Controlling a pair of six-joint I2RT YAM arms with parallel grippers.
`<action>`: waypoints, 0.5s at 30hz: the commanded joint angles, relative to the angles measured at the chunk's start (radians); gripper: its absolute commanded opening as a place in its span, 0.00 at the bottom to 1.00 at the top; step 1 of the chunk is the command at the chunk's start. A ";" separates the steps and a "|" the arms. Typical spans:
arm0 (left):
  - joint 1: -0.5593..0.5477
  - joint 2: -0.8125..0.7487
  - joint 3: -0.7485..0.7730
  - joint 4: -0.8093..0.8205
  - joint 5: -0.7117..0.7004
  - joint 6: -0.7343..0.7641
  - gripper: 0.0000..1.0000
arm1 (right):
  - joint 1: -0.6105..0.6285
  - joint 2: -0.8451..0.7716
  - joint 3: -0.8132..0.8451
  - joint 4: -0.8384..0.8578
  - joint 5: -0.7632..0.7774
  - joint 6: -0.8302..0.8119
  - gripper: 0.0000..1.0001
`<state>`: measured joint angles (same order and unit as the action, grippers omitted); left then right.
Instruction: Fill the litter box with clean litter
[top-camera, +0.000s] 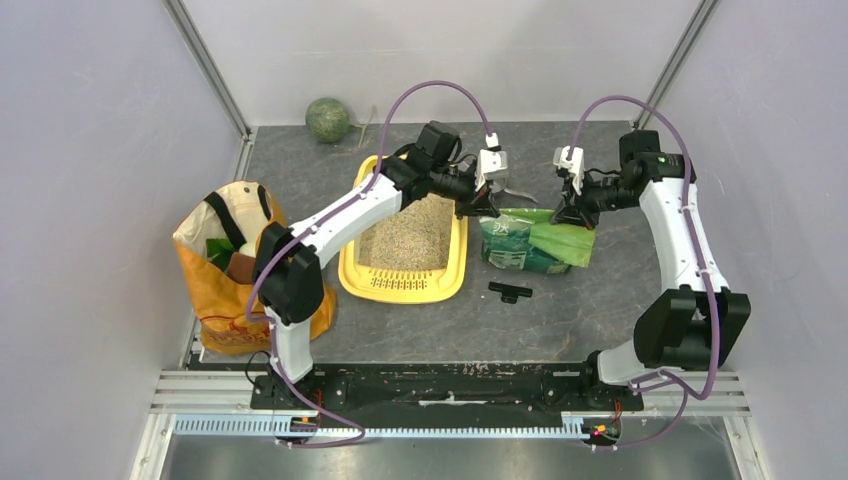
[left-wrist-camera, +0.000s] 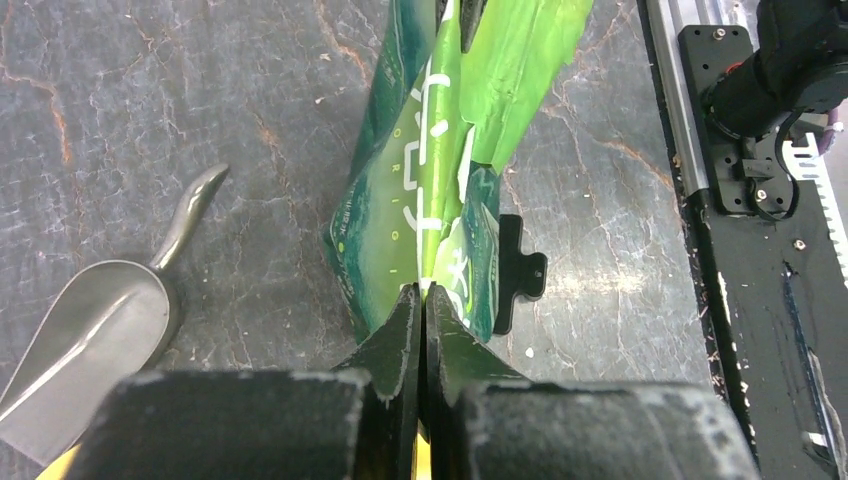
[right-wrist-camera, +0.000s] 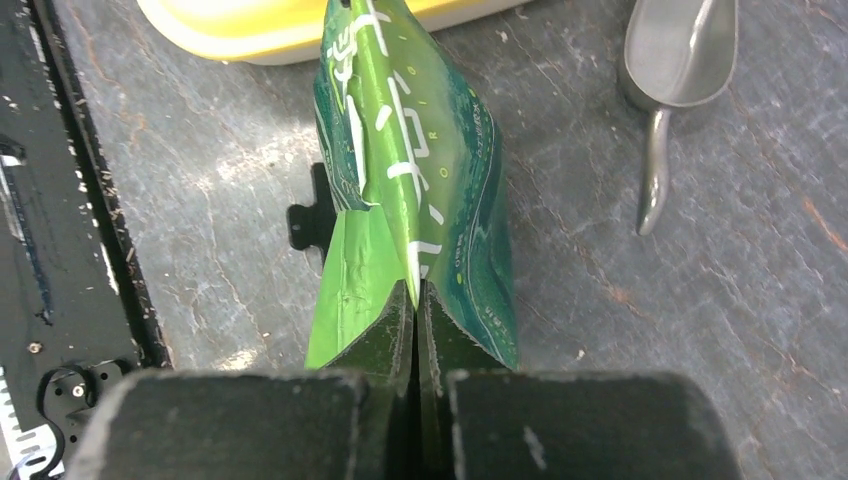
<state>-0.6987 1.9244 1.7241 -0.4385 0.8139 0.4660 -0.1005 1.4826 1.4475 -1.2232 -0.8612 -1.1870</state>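
Yellow litter box (top-camera: 400, 292); beige-tan litter (top-camera: 410, 240); green bag (top-camera: 525, 245), white lettering; grey scoop (left-wrist-camera: 90, 340).

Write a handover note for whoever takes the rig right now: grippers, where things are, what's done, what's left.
Left gripper: shut on the top edge of the glossy green litter bag.
Right gripper: shut on the same edge, at the other end.
The bag sits just right of the yellow plastic litter box.
Done: beige litter granules cover the box floor.
The grey metal scoop and black clip lie loose on the table.
Left: probably check the fill level, then top up or release the bag.
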 joint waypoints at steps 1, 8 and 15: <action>0.057 -0.047 0.012 -0.073 -0.013 0.054 0.02 | -0.023 0.025 0.011 -0.009 -0.007 -0.040 0.00; 0.088 -0.015 -0.002 -0.132 -0.045 0.110 0.02 | 0.053 0.026 -0.064 0.204 0.032 0.087 0.00; 0.096 -0.052 0.009 -0.096 -0.083 0.112 0.02 | 0.085 0.052 0.068 0.225 -0.001 0.177 0.00</action>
<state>-0.6449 1.9255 1.7115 -0.5125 0.7948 0.5236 -0.0185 1.5452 1.4220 -1.0931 -0.8703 -1.0634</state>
